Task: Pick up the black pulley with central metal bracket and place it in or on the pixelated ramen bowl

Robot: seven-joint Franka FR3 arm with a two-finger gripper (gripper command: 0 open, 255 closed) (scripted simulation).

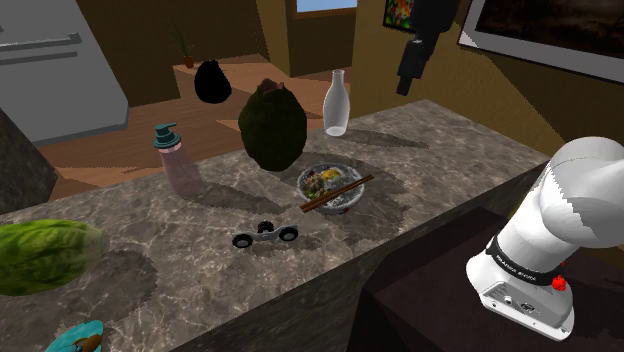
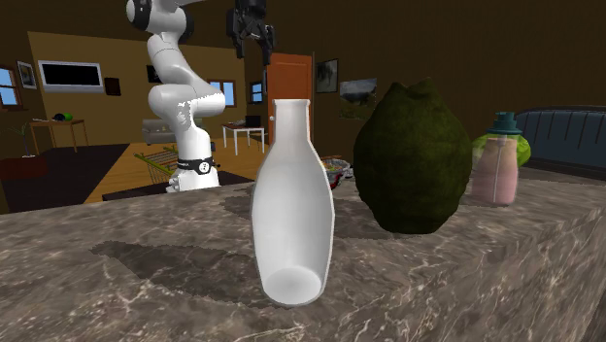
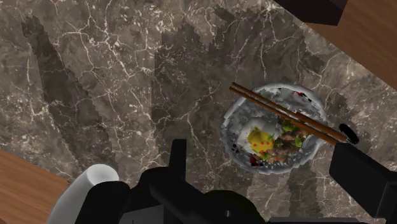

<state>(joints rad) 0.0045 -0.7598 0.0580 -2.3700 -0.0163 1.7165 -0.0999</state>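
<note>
Hovering way up, my pincer [image 2: 252, 41] spread open, ramen bowl [image 3: 273, 130] straight below it; black pulley [image 1: 265, 236] lies on the counter [image 1: 450, 150] near that bowl, white bottle [image 1: 336, 103] and dark green lump [image 1: 271, 125] close by.

place: home, kitchen area | marble counter [image 1: 420, 150] across the shoulder view | grey fridge [image 1: 50, 60] upper left | wood floor [image 1: 120, 145] behind it | framed picture [image 1: 560, 30] upper right | noodle bowl [image 1: 330, 187] with chopsticks, centre

White glossy arm [image 1: 578, 200], rounded segments; black joint band [image 1: 522, 266] with white lettering; small red button [image 1: 558, 284]; all-black gripper [image 2: 251, 44].
</note>
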